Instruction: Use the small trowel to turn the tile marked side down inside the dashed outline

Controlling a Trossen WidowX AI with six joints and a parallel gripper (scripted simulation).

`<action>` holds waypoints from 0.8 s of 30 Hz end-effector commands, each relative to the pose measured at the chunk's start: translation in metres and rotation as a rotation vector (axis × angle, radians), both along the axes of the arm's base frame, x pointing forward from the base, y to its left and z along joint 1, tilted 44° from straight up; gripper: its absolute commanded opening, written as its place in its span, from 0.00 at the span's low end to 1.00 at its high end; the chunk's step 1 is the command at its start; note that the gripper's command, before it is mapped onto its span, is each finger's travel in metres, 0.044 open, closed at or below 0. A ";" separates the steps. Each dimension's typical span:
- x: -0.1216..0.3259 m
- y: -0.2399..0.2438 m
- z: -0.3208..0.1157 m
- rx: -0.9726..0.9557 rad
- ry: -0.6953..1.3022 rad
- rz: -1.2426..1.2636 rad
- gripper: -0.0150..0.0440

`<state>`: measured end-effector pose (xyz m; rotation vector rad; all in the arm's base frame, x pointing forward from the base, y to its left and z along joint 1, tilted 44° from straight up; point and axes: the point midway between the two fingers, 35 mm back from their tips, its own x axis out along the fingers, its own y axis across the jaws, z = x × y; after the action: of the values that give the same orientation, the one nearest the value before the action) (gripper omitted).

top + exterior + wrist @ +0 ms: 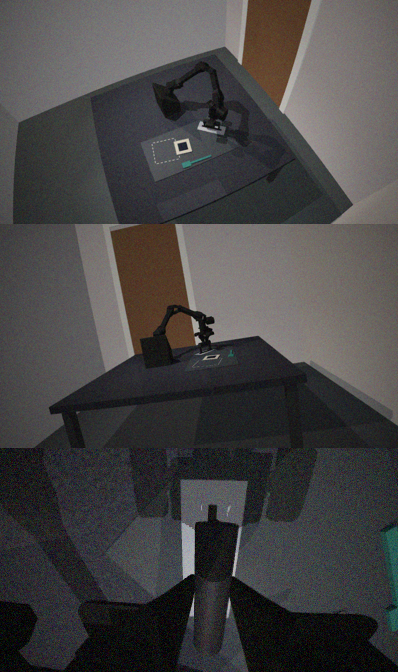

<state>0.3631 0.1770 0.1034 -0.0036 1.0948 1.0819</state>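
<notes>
The tool [213, 122] [205, 341] [211, 579] points down, its fingers closed on the dark raised handle of the trowel [203, 126] [198, 353] [212, 493]. The trowel's pale, flat blade is low over the mat [156, 175] [231, 363], near one end; whether it touches the mat, I cannot tell. The tile [182, 146] [212, 357], a pale square with a dark square on its upward face, lies apart from the trowel, at one side of the dashed outline [153, 152] [206, 367] and mostly beyond it. A teal paddle-shaped piece [186, 164] [230, 353] [391, 563] lies near the mat's long edge. The arm [215, 83] [189, 311] arches up from a dark block on the counter [125, 138] [167, 385].
</notes>
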 end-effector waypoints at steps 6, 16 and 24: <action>-0.001 0.001 -0.001 0.008 0.181 -0.177 0.47; -0.001 0.001 -0.001 0.016 0.386 -0.386 0.47; -0.001 0.001 -0.001 0.023 0.551 -0.553 0.47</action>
<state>0.3630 0.1772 0.1034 0.5548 1.4256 0.6488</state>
